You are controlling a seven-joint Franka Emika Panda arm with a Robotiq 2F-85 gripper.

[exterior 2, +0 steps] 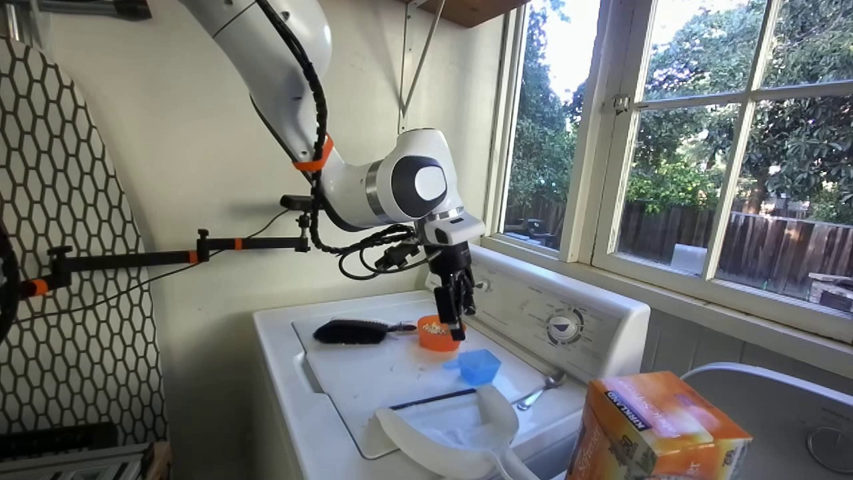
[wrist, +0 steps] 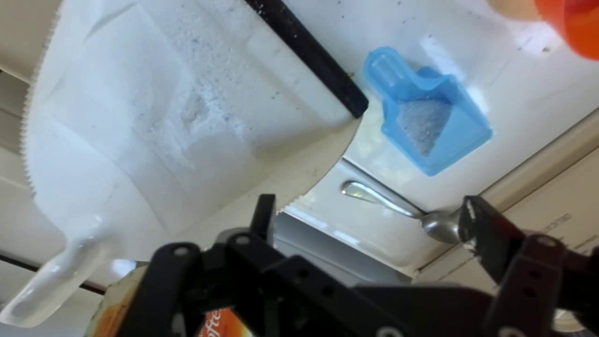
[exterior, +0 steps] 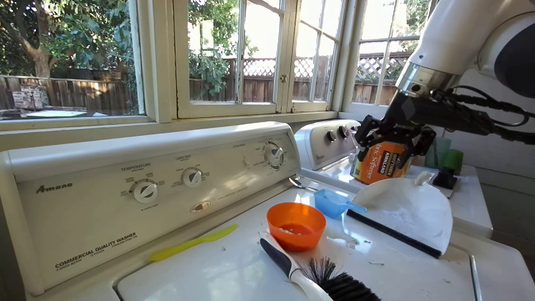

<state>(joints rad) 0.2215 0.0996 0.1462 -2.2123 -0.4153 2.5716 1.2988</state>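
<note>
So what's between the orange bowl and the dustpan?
Blue scoop, plus loose specks, on the washer lid between bowl and dustpan; clear in the wrist view.

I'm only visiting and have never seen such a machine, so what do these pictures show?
It's a jointed robot arm ending in a black, two-fingered end effector. Two pictures come from cameras outside the robot; the third, from its wrist, looks down. On the washing machine lie a brush, an orange bowl with pale bits, a blue scoop of powder, a spoon, a yellow-green utensil and, partly, a white dustpan. An orange softener box sits on the neighbouring machine. The end effector is open and holds nothing.
</note>
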